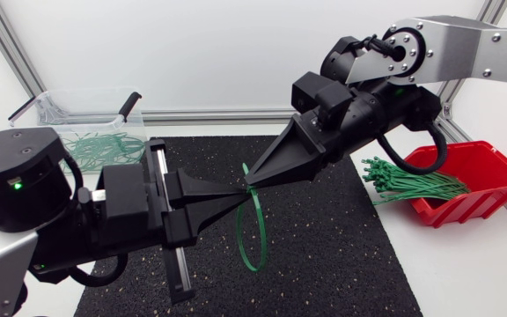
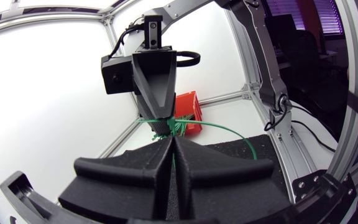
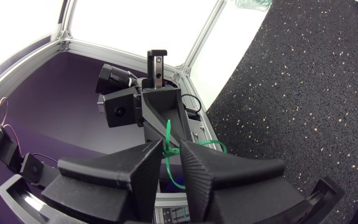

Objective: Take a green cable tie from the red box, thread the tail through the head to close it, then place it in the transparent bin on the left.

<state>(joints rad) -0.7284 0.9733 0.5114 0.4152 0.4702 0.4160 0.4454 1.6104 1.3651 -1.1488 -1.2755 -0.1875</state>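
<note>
A green cable tie [image 1: 255, 238] hangs as a closed loop over the middle of the black mat [image 1: 324, 264]. My left gripper [image 1: 243, 195] comes in from the left, shut on the top of the loop; in the left wrist view its fingers [image 2: 148, 171] are pressed together with the tie [image 2: 229, 126] arcing out from the tips. My right gripper [image 1: 253, 182] meets it tip to tip from the upper right. In the right wrist view a strand of the tie [image 3: 168, 146] runs through the narrow gap of my right gripper [image 3: 171, 148], whose fingers stand slightly apart.
The red box [image 1: 473, 176] sits at the right off the mat, with a bundle of green ties [image 1: 412, 185] spilling over its front lip. The transparent bin [image 1: 86, 114] at the back left holds several closed green ties.
</note>
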